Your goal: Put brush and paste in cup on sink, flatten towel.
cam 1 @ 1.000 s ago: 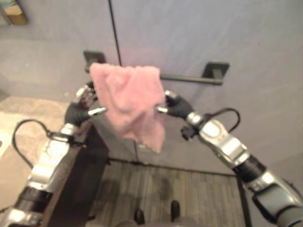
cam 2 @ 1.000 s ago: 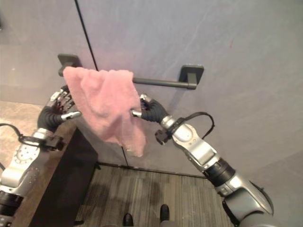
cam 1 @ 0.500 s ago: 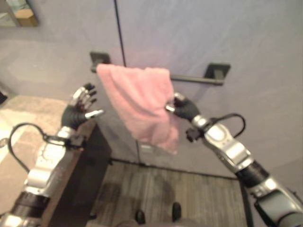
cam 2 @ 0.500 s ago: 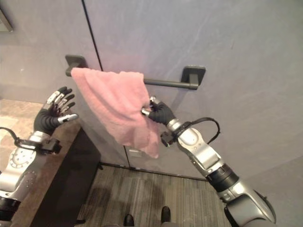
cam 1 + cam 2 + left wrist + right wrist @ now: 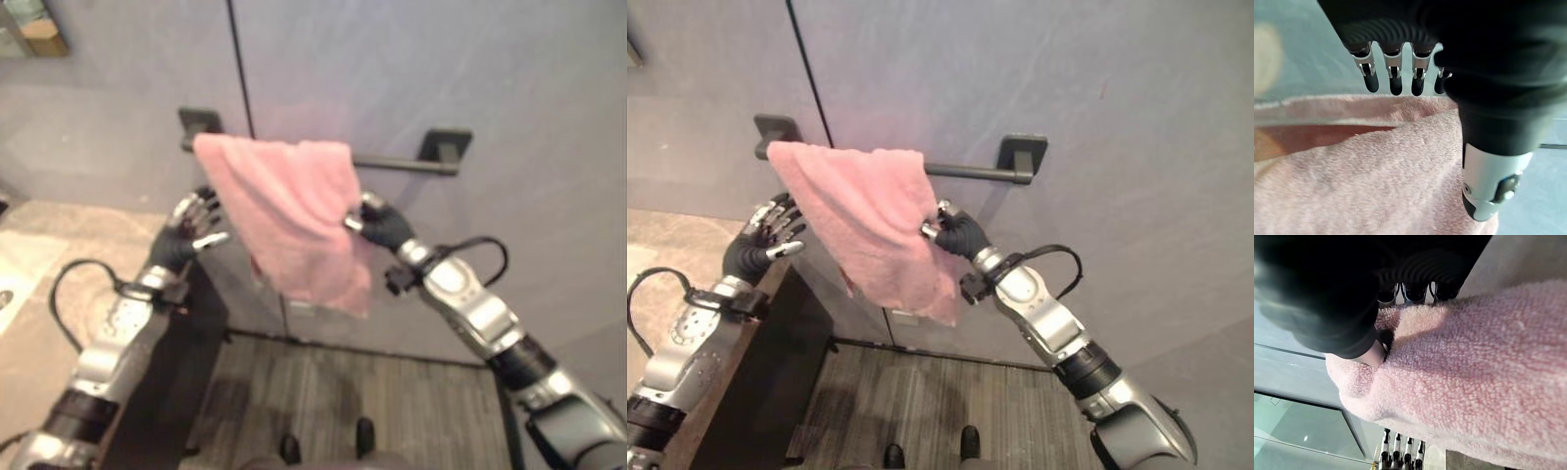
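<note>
A pink towel [image 5: 872, 225] hangs over the left part of a dark wall rail [image 5: 965, 171], bunched and slanting down to the right. My right hand [image 5: 955, 233] is shut on the towel's right edge, pinching the cloth [image 5: 1415, 328] between thumb and fingers. My left hand [image 5: 764, 240] is open just left of the towel, fingers spread and straight [image 5: 1396, 81], close to the cloth [image 5: 1376, 176] but not holding it.
The rail is fixed to a grey wall by two dark brackets [image 5: 1021, 155]. A dark cabinet side [image 5: 774, 362] and a beige counter top [image 5: 39, 294] lie at lower left. Wood-look floor [image 5: 950, 401] runs below the towel.
My left hand has moved right, back toward the towel's left edge, still open. My right hand keeps its pinch on the right edge, hardly moved. The view shifted slightly.
</note>
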Controlling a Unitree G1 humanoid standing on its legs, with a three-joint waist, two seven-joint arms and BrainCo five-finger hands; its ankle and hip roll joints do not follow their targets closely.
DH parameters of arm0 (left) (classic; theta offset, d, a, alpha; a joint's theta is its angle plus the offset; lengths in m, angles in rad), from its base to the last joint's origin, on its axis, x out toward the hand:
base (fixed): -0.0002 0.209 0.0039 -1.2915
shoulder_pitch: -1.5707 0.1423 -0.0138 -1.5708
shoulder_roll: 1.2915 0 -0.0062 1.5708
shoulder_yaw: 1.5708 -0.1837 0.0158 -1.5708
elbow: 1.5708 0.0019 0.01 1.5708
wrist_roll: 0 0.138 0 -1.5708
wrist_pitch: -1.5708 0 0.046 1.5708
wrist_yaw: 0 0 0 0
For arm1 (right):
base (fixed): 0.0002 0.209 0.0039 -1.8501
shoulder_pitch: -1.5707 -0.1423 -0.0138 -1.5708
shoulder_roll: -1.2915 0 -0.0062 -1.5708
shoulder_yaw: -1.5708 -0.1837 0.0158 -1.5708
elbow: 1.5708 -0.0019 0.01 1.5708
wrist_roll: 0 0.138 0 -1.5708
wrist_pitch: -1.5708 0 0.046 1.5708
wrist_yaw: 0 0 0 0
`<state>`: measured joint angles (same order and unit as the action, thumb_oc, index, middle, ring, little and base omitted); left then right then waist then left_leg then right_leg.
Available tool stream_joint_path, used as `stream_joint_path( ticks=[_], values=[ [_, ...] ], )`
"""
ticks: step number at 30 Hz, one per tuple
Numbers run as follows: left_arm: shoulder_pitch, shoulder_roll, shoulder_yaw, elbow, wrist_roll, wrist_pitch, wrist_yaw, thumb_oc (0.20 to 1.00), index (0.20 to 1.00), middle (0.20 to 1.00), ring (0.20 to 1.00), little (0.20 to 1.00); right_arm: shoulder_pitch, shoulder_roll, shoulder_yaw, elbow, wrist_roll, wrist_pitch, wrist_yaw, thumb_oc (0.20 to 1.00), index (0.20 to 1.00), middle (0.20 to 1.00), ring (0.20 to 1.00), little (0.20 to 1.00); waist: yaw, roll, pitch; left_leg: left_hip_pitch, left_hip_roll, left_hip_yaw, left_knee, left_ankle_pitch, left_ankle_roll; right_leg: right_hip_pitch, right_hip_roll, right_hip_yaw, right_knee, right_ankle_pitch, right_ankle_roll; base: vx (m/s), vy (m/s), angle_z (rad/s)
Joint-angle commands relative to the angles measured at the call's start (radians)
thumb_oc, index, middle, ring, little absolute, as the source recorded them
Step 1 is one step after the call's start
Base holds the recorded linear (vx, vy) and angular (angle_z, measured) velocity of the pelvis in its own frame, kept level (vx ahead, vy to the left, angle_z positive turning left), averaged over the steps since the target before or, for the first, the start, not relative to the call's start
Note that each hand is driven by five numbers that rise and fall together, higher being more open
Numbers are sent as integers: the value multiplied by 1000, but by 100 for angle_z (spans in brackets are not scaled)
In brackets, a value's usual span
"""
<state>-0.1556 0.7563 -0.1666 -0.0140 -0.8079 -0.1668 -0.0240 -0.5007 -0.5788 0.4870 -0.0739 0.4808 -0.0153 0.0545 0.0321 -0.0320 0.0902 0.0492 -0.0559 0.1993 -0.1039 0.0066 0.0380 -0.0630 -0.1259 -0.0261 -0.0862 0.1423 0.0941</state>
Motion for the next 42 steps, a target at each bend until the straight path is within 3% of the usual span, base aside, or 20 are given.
stream_joint_path(
  ticks=[1, 4, 5, 7, 9, 11, 13, 17, 24, 27, 29, 31, 33, 36, 37, 38, 40, 42],
  values=[
    [-134, 21, -13, 31, -36, -54, 8, 1000, 1000, 1000, 1000, 1000, -68, 6, 27, -56, 23, -46, -2, 200, 200, 200, 200, 200, -12, 27, 5, -6, -54, -2, 17, -127, 80, 85, -61, -25, -1, -87, 63, 15, -6, -3],
    [-136, 21, -10, 44, -56, -48, 4, 1000, 1000, 1000, 1000, 1000, -67, 2, 27, -57, 19, -44, 0, 200, 200, 200, 200, 200, -13, 31, 3, -8, -54, -1, 17, -128, 81, 81, -61, -21, -1, -84, 65, 0, 0, 0],
    [-136, 21, -10, 44, -56, -48, 4, 947, 947, 947, 947, 947, -67, 2, 27, -57, 19, -44, 0, 200, 200, 200, 200, 200, -13, 31, 3, -8, -54, -1, 17, -128, 81, 81, -61, -21, -1, -83, 65, 39, -2, 1],
    [-138, 13, -14, 53, -95, -40, -7, 570, 570, 570, 570, 570, -64, 0, 27, -60, 15, -43, 0, 200, 200, 200, 200, 200, -14, 36, 3, -9, -54, 0, 17, -130, 82, 78, -60, -20, -1, -84, 66, 20, 0, 1],
    [-141, 5, -19, 52, -119, -36, -15, 548, 548, 548, 548, 548, -63, -2, 26, -62, 15, -42, 1, 200, 200, 200, 200, 200, -16, 37, 3, -9, -54, 1, 17, -131, 82, 78, -60, -19, -1, -83, 67, 0, 0, 0],
    [-140, 0, -22, 53, -134, -36, -22, 442, 442, 442, 442, 442, -62, -4, 26, -62, 11, -40, 1, 200, 200, 200, 200, 200, -19, 39, 1, -9, -54, 4, 17, -131, 82, 78, -60, -18, -1, -81, 68, 0, 0, 0],
    [-140, 4, -26, 51, -136, -35, -24, 407, 407, 407, 407, 407, -60, -7, 26, -65, 10, -40, 2, 200, 200, 200, 200, 200, -20, 39, 0, -9, -54, 6, 17, -131, 82, 79, -60, -18, -1, -81, 68, 0, 0, 0],
    [-126, 25, -21, 26, -145, -35, -36, 238, 238, 238, 238, 238, -49, -18, 18, -67, 7, -40, 6, 200, 200, 200, 200, 200, -21, 42, -2, -7, -54, 4, 17, -133, 82, 81, -59, -19, -1, -81, 68, 17, -2, -1],
    [-75, 59, 20, -23, -122, -38, -42, 200, 200, 200, 200, 200, -14, -34, -13, -91, 5, -52, 16, 200, 200, 200, 200, 200, -18, 46, -5, 2, -54, 3, 17, -136, 84, 92, -60, -22, -1, -86, 68, 4, 0, 0],
    [-93, 109, 36, -2, -38, -56, -14, 200, 200, 200, 200, 200, -23, -52, -39, -109, -25, -64, -11, 200, 200, 200, 200, 200, -21, 48, -7, 3, -54, 3, 17, -135, 82, 95, -59, -20, -1, -89, 66, 0, 0, 0],
    [-78, 42, 44, -27, -161, -41, -36, 200, 200, 200, 200, 200, -11, -30, -60, -107, -19, -82, -12, 200, 200, 200, 200, 200, -25, 46, -7, 4, -54, 1, 18, -137, 83, 96, -59, -19, -1, -87, 68, 0, 0, 0],
    [-71, 62, 64, -29, -58, -57, -22, 200, 200, 200, 200, 200, -13, -10, -88, -112, -8, -101, -23, 200, 200, 200, 200, 200, -26, 47, -8, 5, -52, 5, 17, -137, 82, 95, -57, -17, -1, -91, 65, 0, 0, 0],
    [-69, 38, 56, -36, -107, -55, -28, 200, 200, 200, 200, 200, -25, 8, -87, -101, -24, -108, -28, 200, 200, 200, 200, 200, -26, 46, -8, 6, -52, 6, 17, -138, 83, 95, -57, -15, -1, -90, 66, -2, 0, -3],
    [-101, 17, 57, -29, -64, -81, 3, 200, 200, 200, 200, 200, -57, 30, -78, -97, -35, -124, -40, 200, 200, 200, 200, 200, -23, 44, -9, 8, -52, 8, 17, -139, 84, 95, -57, -11, -1, -94, 65, -7, -3, -7],
    [-100, -61, 35, -20, -143, -67, -8, 200, 200, 200, 200, 200, -58, 60, -79, -88, -44, -134, -38, 200, 200, 200, 200, 200, -23, 44, -7, 11, -51, 9, 17, -140, 86, 95, -57, -10, -1, -95, 64, 0, 0, 0],
    [-101, -61, 35, -19, -143, -67, -8, 200, 200, 200, 200, 200, -58, 60, -79, -88, -45, -135, -38, 200, 200, 200, 200, 200, -22, 44, -8, 11, -51, 9, 17, -141, 86, 94, -56, -9, -1, -94, 64, 0, 0, 0],
    [-124, -12, 28, 8, -15, -78, 22, 200, 200, 200, 200, 200, -53, 60, -67, -82, -60, -121, -49, 200, 200, 200, 200, 200, -22, 47, -5, 11, -51, 13, 17, -139, 84, 93, -55, -4, -1, -95, 64, -10, 1, -3],
    [-106, -42, 27, -18, -96, -71, 6, 200, 200, 200, 200, 200, -43, 65, -74, -95, -68, -125, -50, 200, 200, 200, 200, 200, -24, 48, -4, 14, -51, 16, 17, -141, 86, 93, -55, -1, -1, -97, 64, -9, 0, -10]
  ],
)
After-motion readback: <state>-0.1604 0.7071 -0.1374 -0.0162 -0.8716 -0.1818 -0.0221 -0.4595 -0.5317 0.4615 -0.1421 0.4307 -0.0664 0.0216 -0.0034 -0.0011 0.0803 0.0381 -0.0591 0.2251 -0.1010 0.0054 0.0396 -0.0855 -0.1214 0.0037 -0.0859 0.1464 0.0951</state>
